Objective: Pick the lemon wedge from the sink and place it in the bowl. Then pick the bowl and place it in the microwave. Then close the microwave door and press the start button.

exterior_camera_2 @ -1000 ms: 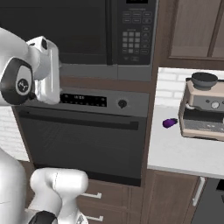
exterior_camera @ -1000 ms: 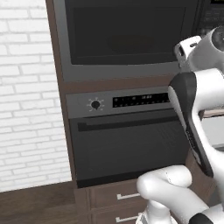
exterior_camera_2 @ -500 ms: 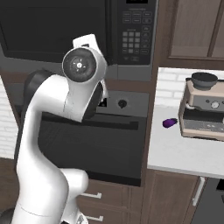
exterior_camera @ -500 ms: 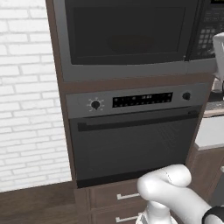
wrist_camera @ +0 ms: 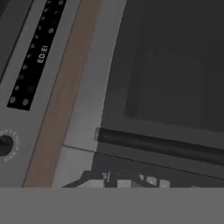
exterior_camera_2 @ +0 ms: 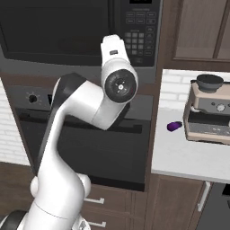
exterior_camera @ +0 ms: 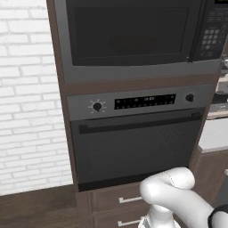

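Microwave: I see the built-in black and steel microwave set high in the dark wood cabinet column, directly above the knobbed steel oven with a bar handle.
Microwave door: the wide dark-glass door with a grey steel frame lies flat and shut against the microwave's front.
Keypad: the dark button keypad sits at the microwave's right edge.
Arm: my white arm rises in front of the oven and bends up towards the microwave.
Hand: the hand is raised well out in front of the microwave, not touching it; I cannot tell how far its fingers are apart.
Right of the microwave: a pale tabletop carries a beige and steel coffee machine and a small purple object.
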